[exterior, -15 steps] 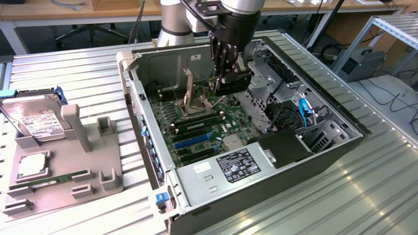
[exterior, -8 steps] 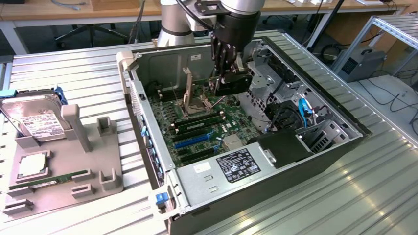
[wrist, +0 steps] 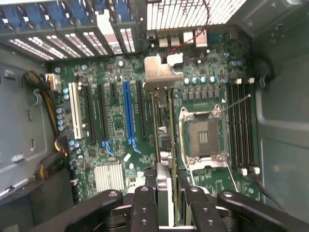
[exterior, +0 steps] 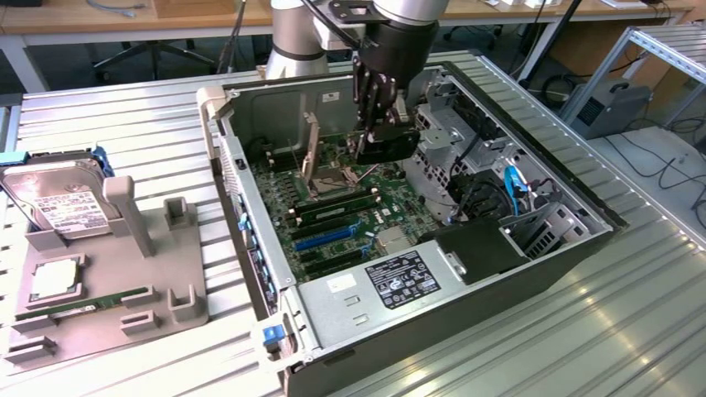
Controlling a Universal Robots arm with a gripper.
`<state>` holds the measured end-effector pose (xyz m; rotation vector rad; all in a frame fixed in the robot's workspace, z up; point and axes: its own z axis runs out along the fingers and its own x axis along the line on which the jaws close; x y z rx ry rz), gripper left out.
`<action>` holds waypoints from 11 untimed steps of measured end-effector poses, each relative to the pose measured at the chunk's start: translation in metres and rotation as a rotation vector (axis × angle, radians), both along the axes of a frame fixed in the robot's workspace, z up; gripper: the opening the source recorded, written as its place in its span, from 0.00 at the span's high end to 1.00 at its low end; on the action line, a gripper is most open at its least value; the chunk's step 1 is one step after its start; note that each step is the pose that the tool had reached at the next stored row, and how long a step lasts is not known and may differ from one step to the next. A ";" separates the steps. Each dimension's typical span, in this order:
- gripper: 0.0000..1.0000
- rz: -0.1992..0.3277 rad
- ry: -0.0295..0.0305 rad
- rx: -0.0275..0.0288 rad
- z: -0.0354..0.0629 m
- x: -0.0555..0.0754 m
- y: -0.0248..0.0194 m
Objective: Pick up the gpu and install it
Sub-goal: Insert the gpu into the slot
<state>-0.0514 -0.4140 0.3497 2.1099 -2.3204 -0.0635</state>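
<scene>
**One gpu pinched inside one computer case**

The single gripper clamps its two fingers on the gpu, which is held edge-on over the motherboard. It sits just beside the one open processor socket, its silvery bracket toward the case's rear wall. Beside the case, a grey fixture carries one hard drive and one memory stick
</scene>
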 end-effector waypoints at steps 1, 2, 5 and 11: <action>0.72 0.000 0.0000 0.0000 0.0000 0.000 0.0000; 0.72 0.000 0.0001 -0.0002 0.0000 0.000 0.0000; 0.72 0.000 0.0000 -0.0001 -0.0012 -0.001 -0.0006; 0.72 0.000 0.0000 0.0000 -0.0038 -0.001 -0.0034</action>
